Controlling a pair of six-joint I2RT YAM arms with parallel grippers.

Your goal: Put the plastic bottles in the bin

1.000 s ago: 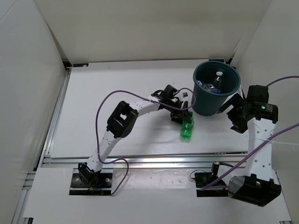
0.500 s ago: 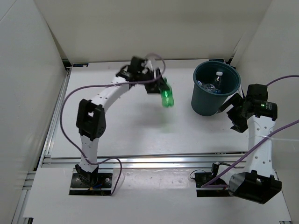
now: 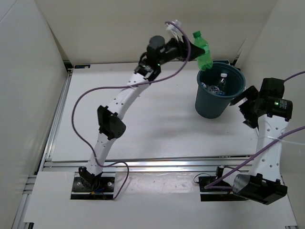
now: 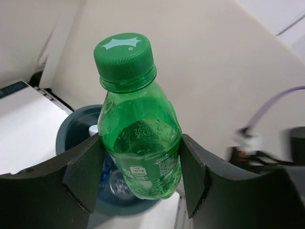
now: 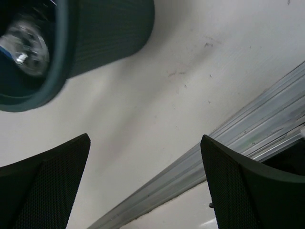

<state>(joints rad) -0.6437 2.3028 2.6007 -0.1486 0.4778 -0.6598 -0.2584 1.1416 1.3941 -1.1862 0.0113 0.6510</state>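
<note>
Left tool (image 3: 189,47) grips green bottle (image 3: 203,53) above the 11 o'clock rim of the bin (image 3: 209,106); clear bottles (image 3: 220,82) inside; right tool (image 5: 147,181) spread, empty.

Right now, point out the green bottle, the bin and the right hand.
green bottle (image 4: 143,152): left wrist view, on its body below the neck.
bin (image 3: 209,106): top view, on its outer wall.
right hand (image 5: 145,140): right wrist view, midway between its spread fingertips.
</note>
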